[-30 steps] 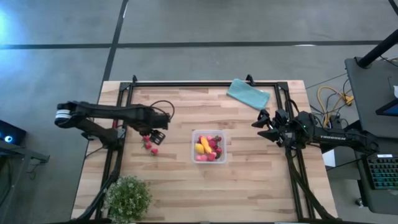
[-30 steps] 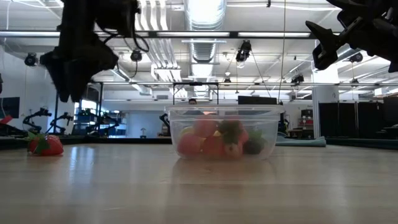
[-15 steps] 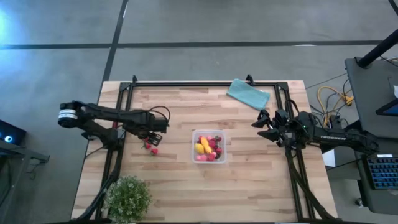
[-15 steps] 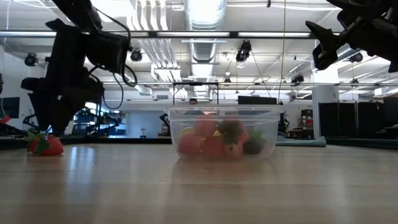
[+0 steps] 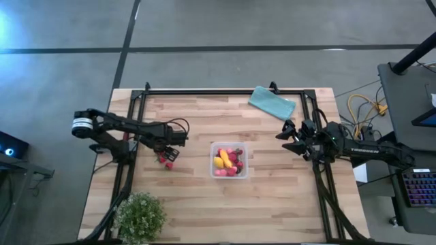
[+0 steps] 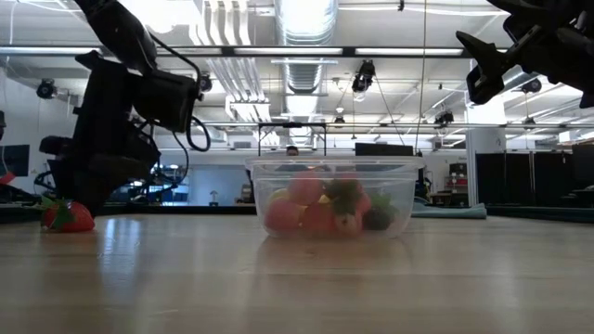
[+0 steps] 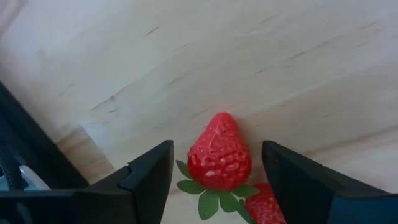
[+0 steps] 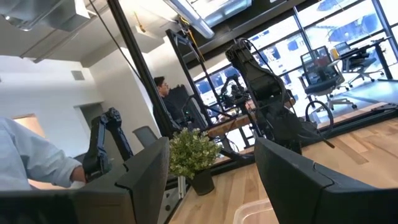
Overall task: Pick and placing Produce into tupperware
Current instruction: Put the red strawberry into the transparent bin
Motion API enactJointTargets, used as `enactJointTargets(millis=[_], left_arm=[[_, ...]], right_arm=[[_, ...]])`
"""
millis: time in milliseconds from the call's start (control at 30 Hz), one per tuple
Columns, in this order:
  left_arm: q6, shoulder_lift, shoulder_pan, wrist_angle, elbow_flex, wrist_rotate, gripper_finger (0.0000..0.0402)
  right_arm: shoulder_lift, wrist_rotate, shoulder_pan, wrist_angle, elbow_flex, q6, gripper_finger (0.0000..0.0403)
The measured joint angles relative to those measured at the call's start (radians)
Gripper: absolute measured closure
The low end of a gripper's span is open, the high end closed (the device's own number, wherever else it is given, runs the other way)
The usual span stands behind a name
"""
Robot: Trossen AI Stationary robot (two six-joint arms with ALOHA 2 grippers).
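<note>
Produce: a seeded red strawberry (image 7: pixel 219 154) lies on pale wood between the left gripper's (image 7: pixel 214 171) spread fingers.

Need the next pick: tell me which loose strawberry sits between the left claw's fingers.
The whole strawberry centred between the open left claw fingers; the second loose strawberry lies beside it, half out of frame.

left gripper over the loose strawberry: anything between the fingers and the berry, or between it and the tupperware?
Nothing visible. The left gripper is open, fingers either side of the strawberry, with a second berry close beside it. Only bare table separates the berries from the tupperware, whose top is open.
</note>
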Motion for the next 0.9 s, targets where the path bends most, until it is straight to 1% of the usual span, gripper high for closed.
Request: enactJointTargets(millis=[133,400,533,667,767,833,900], left_arm=[[0.004,-0.012,0.007,0.006,-0.003,0.004,0.0183],[0.032,-0.014,0.023,0.023,-0.005,0.03,0.0258],[0.05,-0.015,0.024,0.013,0.013,0.033,0.0279],[0.079,-0.041,0.024,0.021,0.088,0.033,0.0277],[0.183,-0.063,0.018,0.045,0.181,0.049,0.0271],[0.281,-0.083,0.003,0.116,0.25,0.095,0.027],[0.368,-0.094,-0.014,0.219,0.313,0.165,0.027]], right_arm=[[0.0,0.0,0.0,0.0,0.0,0.0,0.0174],[0.0,0.0,0.0,0.0,0.0,0.0,0.0174],[0.0,0.0,0.0,0.0,0.0,0.0,0.0174],[0.0,0.0,0.0,0.0,0.0,0.0,0.0174],[0.0,0.0,0.0,0.0,0.0,0.0,0.0174],[0.0,0.0,0.0,0.0,0.0,0.0,0.0174],[0.0,0.0,0.0,0.0,0.0,0.0,0.0174]])
